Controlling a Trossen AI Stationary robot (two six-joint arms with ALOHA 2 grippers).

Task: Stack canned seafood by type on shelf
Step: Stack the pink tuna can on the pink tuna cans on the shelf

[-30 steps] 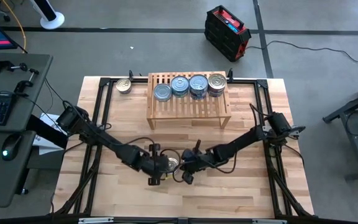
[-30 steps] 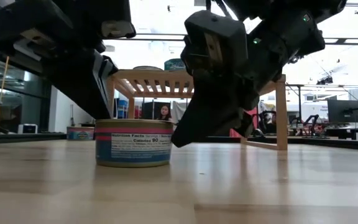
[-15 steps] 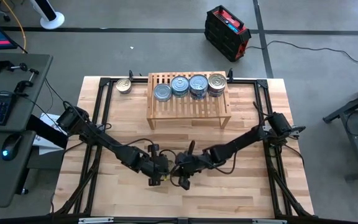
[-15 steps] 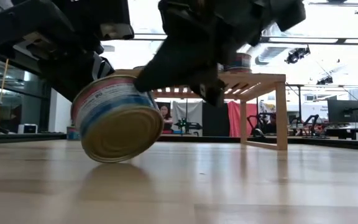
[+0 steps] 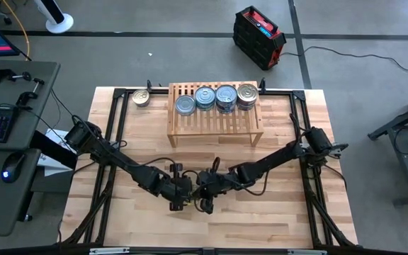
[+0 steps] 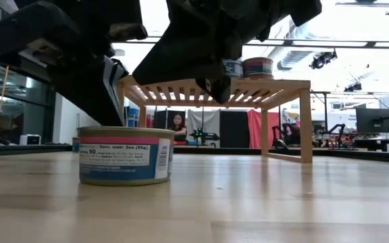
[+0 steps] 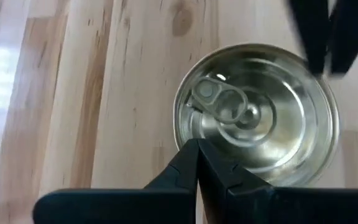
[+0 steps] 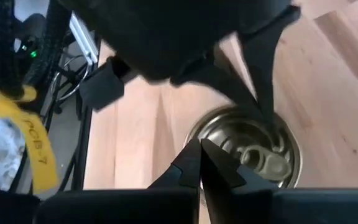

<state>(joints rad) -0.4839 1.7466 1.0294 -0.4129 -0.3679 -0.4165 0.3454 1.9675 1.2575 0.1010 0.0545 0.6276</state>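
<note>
Item under handling: one tin (image 6: 125, 155), standing upright on the desk (image 5: 261, 219) in the lower middle of the high view, pull-ring lid (image 7: 257, 121) up, paper label round its wall. It sits flat, no tilt visible in the low view.

Left pincer (image 7: 197, 163): fingers pressed together, tips over the near rim of the lid, holding nothing. Right pincer (image 8: 201, 163): likewise pressed together, just above the same tin from the opposite side, holding nothing. In the high view both meet at lower centre (image 5: 193, 188).

Shelf (image 5: 214, 124): upper middle of the high view, well apart from the tin. Four tins (image 5: 216, 98) stand in a row along its back slats. One further tin (image 5: 142, 98) rests on the desk just left of the shelf.

Handling assessment:
- Rigid metal; will not deform under the fingers.
- Judged moderately heavy for its size if full; low and wide, so stable when set flat.
- Lid is smooth, domeless and glossy; pressing on its edge is likely to tip or skate the tin.
- The label wall offers more friction than bare metal.
- Recommended hold: spread the fingers and close them across the full width, on opposite sides of the wall, below the rim.
- The pull ring is too slight to lift by.
- Keep it level when carrying.
</note>
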